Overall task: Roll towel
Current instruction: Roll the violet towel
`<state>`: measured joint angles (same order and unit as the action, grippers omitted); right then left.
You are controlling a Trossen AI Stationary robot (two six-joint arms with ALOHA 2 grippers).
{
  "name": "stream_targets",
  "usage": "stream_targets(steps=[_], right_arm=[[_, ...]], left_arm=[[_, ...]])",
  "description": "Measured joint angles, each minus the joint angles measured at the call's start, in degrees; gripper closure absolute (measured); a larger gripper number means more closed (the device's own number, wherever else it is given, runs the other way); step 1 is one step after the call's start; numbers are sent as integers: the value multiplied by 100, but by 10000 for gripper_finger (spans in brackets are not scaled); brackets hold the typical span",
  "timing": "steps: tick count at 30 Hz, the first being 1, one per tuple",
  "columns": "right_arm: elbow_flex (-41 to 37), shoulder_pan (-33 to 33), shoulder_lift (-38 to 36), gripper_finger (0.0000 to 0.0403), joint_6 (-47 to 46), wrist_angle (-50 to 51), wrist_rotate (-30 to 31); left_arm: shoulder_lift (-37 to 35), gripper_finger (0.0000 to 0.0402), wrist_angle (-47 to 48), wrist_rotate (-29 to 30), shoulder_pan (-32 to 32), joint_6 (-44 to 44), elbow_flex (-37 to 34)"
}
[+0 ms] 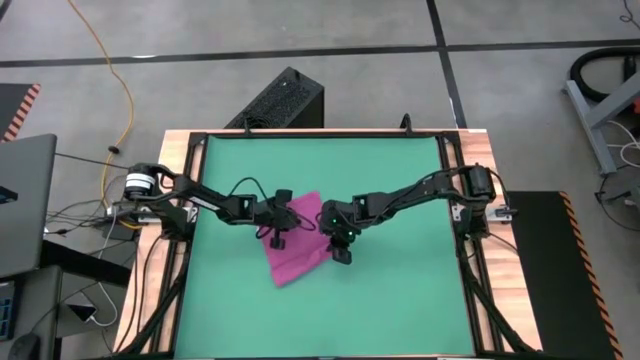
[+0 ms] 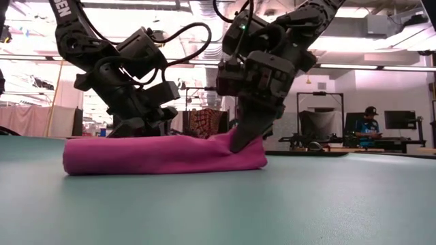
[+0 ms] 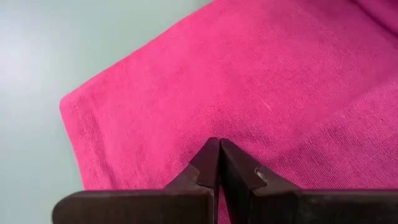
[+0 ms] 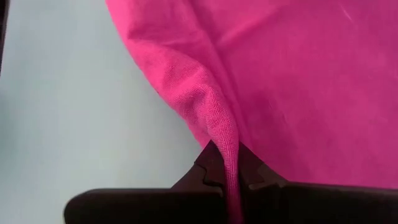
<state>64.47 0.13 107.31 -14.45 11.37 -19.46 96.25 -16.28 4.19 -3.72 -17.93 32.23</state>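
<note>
The magenta-pink towel (image 1: 296,243) lies folded flat near the middle of the green mat (image 1: 400,300); in the low view it is a low, long bundle (image 2: 157,155). My left gripper (image 1: 278,238) is shut, with its tips down on the towel's left part (image 3: 219,148). My right gripper (image 1: 342,252) is shut on the towel's right edge (image 4: 227,163). The white tag does not show. My left gripper's shut fingertips (image 3: 208,155) rest on the towel's top surface (image 3: 217,124), a little in from a corner (image 3: 67,102), coming from above. No ridge of cloth shows between the fingers. The towel lies flat on the mat under them. My right gripper pinches a raised ridge of cloth (image 4: 224,134) at the towel's right edge between its two fingers, slanting down from above. The ridge rises off the mat into the fingers (image 2: 242,139); the remainder of the towel lies on the mat.
The mat has bare room toward the near edge (image 1: 330,320) and at the right (image 1: 410,180). A black frame (image 1: 180,290) rims the mat. A black box (image 1: 285,100) stands beyond the far edge. A person (image 2: 369,119) sits far off in the room.
</note>
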Motion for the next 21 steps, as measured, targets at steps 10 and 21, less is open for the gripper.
stream_targets(steps=[10, 21], right_arm=[[-4, -110, 0, 390, -359, -12, 149], [20, -336, 572, 390, -507, -261, -352]], left_arm=[[4, 401, -35, -20, 36, -10, -2], [4, 401, -35, -42, 47, -90, -7]])
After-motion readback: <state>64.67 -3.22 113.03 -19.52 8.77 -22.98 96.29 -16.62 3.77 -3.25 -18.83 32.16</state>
